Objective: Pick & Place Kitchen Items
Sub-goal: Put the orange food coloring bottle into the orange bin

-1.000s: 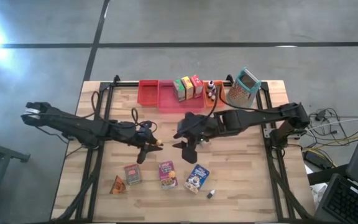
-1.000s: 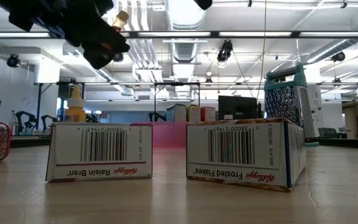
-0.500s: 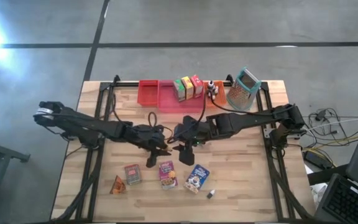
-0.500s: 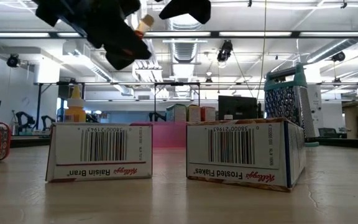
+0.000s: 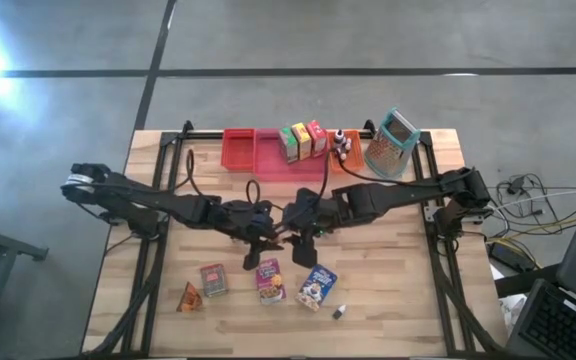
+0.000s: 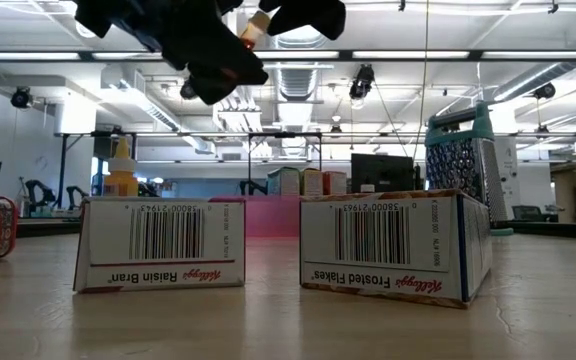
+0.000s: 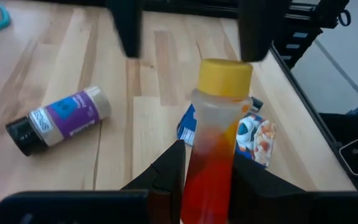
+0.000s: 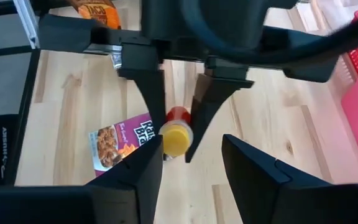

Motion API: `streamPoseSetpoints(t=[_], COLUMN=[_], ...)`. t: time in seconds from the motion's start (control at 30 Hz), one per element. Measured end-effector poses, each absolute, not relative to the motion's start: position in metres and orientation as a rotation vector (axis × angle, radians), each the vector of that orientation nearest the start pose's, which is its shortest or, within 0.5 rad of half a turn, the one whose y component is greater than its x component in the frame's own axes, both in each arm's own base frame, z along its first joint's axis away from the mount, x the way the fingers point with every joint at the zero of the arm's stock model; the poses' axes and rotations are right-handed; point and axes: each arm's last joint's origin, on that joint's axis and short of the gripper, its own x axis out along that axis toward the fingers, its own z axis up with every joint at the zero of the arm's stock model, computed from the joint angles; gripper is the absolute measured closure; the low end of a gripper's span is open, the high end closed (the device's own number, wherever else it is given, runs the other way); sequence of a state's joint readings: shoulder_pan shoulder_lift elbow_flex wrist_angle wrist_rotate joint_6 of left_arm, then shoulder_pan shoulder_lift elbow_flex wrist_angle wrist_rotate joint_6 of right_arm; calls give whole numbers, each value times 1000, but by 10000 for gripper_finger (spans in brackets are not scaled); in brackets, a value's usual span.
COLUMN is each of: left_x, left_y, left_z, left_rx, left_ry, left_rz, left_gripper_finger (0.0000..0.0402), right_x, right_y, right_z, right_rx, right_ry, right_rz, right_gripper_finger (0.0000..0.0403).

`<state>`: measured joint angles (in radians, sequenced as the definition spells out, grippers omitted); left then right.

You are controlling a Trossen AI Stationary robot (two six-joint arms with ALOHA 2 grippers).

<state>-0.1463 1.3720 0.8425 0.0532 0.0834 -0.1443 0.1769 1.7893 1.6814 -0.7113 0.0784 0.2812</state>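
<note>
A small bottle (image 7: pixel 215 143) with a yellow cap and red-orange contents sits clamped upright in the left gripper (image 7: pixel 207 177), above the tabletop (image 7: pixel 55 68). Below it lie a purple box (image 8: pixel 120 142) and a blue box (image 7: pixel 253 127); a dark-capped jar (image 7: pixel 58 118) lies on its side nearby.

3 boxes (image 5: pixel 303 141) stand in the tray (image 5: pixel 240 150) behind both arms.

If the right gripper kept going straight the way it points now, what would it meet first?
Most likely the yellow-capped bottle held in the left gripper: it sits between the right gripper fingers' line, though the gap is hard to judge.
</note>
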Motion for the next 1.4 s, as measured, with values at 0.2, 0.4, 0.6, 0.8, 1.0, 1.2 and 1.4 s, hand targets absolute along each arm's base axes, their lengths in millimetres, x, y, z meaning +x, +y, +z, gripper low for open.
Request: streamPoseSetpoints(t=[0.2,0.4,0.6,0.8,1.0,1.2,1.4], left_x=[294,294,294,294,294,294,294], left_y=[-46,-46,-46,-45,-45,-45,-45], left_z=[250,251,251,251,251,252,252], left_rx=[-116,-111,-110,-103,-103,-102,-103], left_ry=[440,435,433,429,427,427,424], left_rz=[-191,-193,-192,-179,-177,-177,-177], left_gripper_finger=[319,319,319,319,319,319,319], right_x=[387,387,387,388,388,388,389], right_y=[67,67,67,67,67,67,68], right_z=[324,324,324,324,325,325,325], right_rx=[161,161,161,164,177,181,214], right_ry=[820,820,820,809,808,808,807], right_rz=[-21,-20,-19,-15,-17,-17,-3], right_gripper_finger=[254,265,279,290,284,256,230])
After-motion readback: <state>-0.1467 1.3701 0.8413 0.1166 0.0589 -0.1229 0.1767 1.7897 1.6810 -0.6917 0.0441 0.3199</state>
